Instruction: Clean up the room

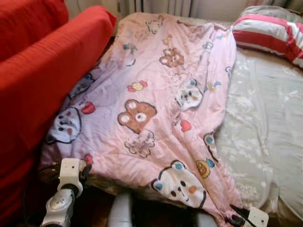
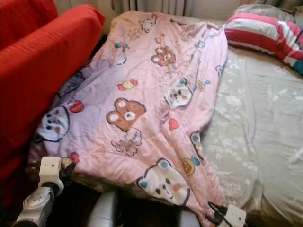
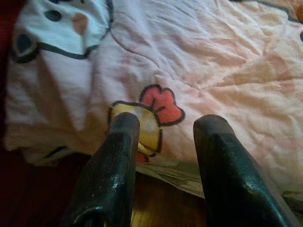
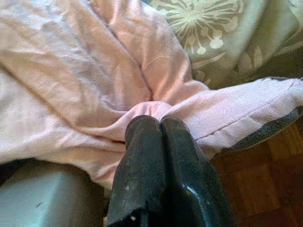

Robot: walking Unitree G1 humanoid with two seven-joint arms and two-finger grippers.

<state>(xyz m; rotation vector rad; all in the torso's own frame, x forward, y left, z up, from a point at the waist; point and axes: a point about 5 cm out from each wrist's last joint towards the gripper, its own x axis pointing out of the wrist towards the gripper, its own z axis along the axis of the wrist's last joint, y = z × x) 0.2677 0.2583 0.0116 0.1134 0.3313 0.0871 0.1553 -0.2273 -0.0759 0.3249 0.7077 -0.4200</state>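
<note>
A pink blanket (image 1: pixel 151 94) printed with bears lies spread over the left half of a bed, its near edge hanging toward me. My left gripper (image 3: pixel 165 125) is open at the blanket's near left corner. Its fingers (image 3: pixel 120 137) hover at the hem by a red and yellow print, with nothing between them. At the blanket's near right corner my right gripper (image 4: pixel 158 122) is shut on a bunched fold of the pink cloth; it shows low in the left eye view (image 1: pixel 235 218).
A grey flowered sheet (image 1: pixel 265 127) covers the bed's right half. A red and white striped pillow (image 1: pixel 270 33) lies at the far right. A red sofa (image 1: pixel 38 80) presses against the bed's left side. Wooden floor (image 4: pixel 270 179) shows below the bed's edge.
</note>
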